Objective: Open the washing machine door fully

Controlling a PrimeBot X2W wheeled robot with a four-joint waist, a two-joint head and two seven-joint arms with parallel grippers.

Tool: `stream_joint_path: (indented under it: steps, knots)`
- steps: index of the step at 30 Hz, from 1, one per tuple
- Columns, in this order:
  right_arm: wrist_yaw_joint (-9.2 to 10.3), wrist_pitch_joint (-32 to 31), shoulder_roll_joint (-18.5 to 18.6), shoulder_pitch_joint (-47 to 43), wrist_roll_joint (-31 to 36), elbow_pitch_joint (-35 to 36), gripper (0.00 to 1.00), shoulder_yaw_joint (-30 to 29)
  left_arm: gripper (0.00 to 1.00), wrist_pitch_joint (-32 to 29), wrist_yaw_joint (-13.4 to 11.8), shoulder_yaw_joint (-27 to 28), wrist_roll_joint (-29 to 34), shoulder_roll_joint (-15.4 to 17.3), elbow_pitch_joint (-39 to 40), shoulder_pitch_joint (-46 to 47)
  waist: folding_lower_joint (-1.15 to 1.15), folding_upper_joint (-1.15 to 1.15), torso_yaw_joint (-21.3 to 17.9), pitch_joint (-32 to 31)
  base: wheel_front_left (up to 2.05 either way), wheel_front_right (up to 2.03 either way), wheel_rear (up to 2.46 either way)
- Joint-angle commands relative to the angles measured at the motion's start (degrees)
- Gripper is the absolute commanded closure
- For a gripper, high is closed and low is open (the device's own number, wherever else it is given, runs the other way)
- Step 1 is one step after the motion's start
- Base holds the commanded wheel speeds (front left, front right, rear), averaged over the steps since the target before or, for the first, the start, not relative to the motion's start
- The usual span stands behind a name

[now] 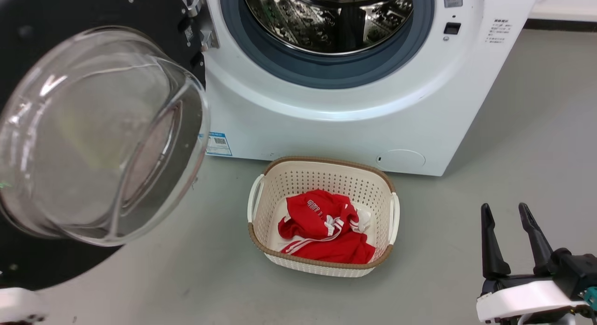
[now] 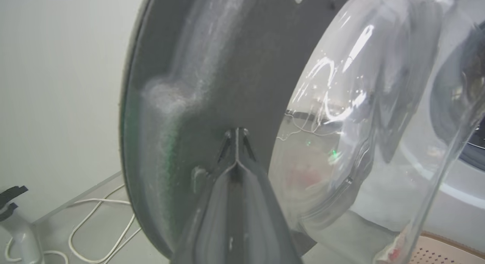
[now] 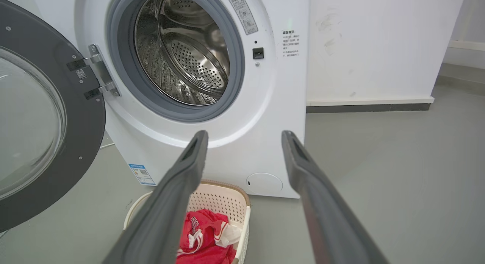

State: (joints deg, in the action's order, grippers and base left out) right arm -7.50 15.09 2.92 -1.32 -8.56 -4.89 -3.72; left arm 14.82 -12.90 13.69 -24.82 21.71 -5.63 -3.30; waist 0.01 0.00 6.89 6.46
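The washing machine [image 1: 326, 124] stands at the top of the head view, its steel drum [image 1: 326, 17] exposed. Its door [image 1: 98, 134] hangs swung out on the left hinge, the black inner face and clear glass bowl turned toward me. In the left wrist view my left gripper [image 2: 237, 133] is shut, its tips resting against the door's dark inner face [image 2: 212, 67] just left of the glass bowl. My right gripper [image 1: 503, 208] is open and holds nothing, low at the right, well clear of the machine. The right wrist view looks between its spread fingers [image 3: 244, 137] at the machine front [image 3: 265, 116] and the door [image 3: 41, 116].
A cream perforated basket [image 1: 322, 176] holding a red garment [image 1: 324, 227] sits on the grey floor just in front of the machine. White cables [image 2: 94, 218] lie on the floor behind the door. A white wall [image 3: 379, 48] stands right of the machine, with bare floor before it.
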Motion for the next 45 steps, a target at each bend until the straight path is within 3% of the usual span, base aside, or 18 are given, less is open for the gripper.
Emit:
stream_joint_path:
  steps: [1,14,21,29,37,38,39,40,45]
  knots:
    - [0.03,0.1,-0.1,1.0,0.1,0.2,0.0,0.2,1.0,0.2,0.6,1.7,-0.9,1.5,-2.1,1.3,-0.01,0.0,-0.4,0.6,0.0,0.0,0.0]
    - [0.02,0.1,-0.1,2.5,1.0,0.8,0.0,0.8,1.0,0.4,5.3,3.7,-1.5,9.5,-19.3,11.5,-0.01,0.0,-0.9,2.5,0.0,0.0,0.0]
    - [0.03,0.1,-0.1,2.7,0.8,0.3,0.0,1.4,1.0,0.4,7.3,4.0,-0.5,10.9,-24.0,15.0,-0.01,0.0,-1.5,2.1,0.0,0.0,0.0]
    - [0.03,0.1,-0.1,1.3,-0.6,-0.7,0.0,2.0,1.0,0.4,7.4,7.5,2.8,5.0,-19.2,8.6,-0.01,0.0,-2.7,-0.8,0.0,0.0,0.0]
    - [0.02,0.1,-0.1,-0.2,-0.6,-1.1,0.0,1.8,1.0,0.4,6.6,9.1,6.4,-7.2,-6.1,-2.2,-0.01,0.0,-2.4,-3.3,0.0,0.0,0.0]
    - [0.03,0.1,-0.1,-0.3,-0.6,-1.0,0.0,1.7,0.69,0.4,6.8,8.6,6.8,-8.9,-4.9,-3.5,-0.01,0.0,-2.4,-3.5,0.0,0.0,0.0]
    - [0.03,0.1,-0.1,-0.6,-0.4,-1.0,0.0,1.7,0.52,0.4,7.2,7.9,7.3,-10.4,-3.6,-4.6,-0.01,0.0,-2.3,-3.8,0.0,0.0,0.0]
    - [0.02,0.1,-0.1,-0.8,-0.3,-1.0,0.0,1.7,0.0,0.4,7.2,7.4,7.8,-11.8,-2.5,-5.5,-0.01,0.0,-2.3,-4.0,0.0,0.0,0.0]
    - [0.02,0.1,-0.1,-1.8,0.2,-0.9,0.0,1.8,0.0,0.4,7.7,4.3,10.0,-16.2,1.7,-8.4,-0.01,0.0,-1.9,-5.5,0.0,0.0,0.0]
